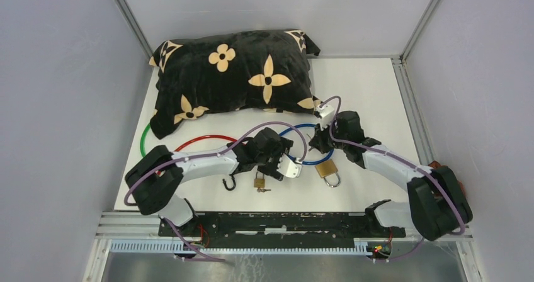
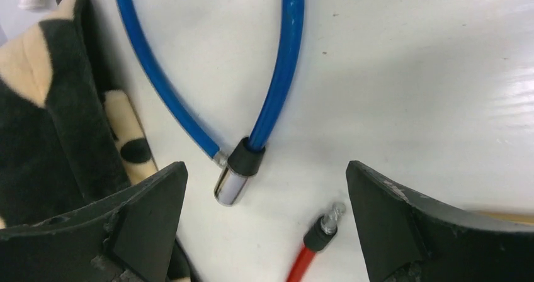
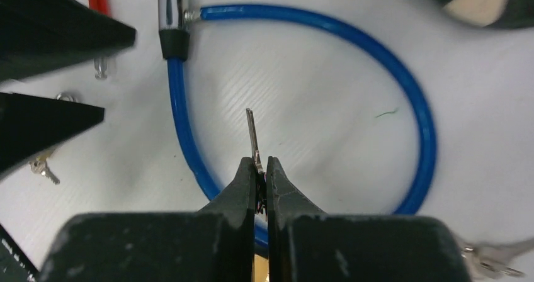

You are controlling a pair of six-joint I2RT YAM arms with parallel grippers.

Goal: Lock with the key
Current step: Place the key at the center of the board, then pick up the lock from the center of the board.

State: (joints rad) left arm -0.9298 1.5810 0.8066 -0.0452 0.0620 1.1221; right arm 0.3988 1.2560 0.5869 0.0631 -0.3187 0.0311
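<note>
Plainly, the blue cable lock [image 3: 428, 131] lies looped — chrome-capped, black-collared.

Setting: a robotics lab test cell. Plain grey wall panels [image 1: 56, 74] in aluminium framing [image 1: 132, 19] enclose a white desk [image 1: 371, 87] on three sides. Behind the jaws, two arm bases [image 1: 179, 211] bolt to a slotted metal rail [image 1: 252, 247] with exposed wiring [image 1: 201, 236].
</note>
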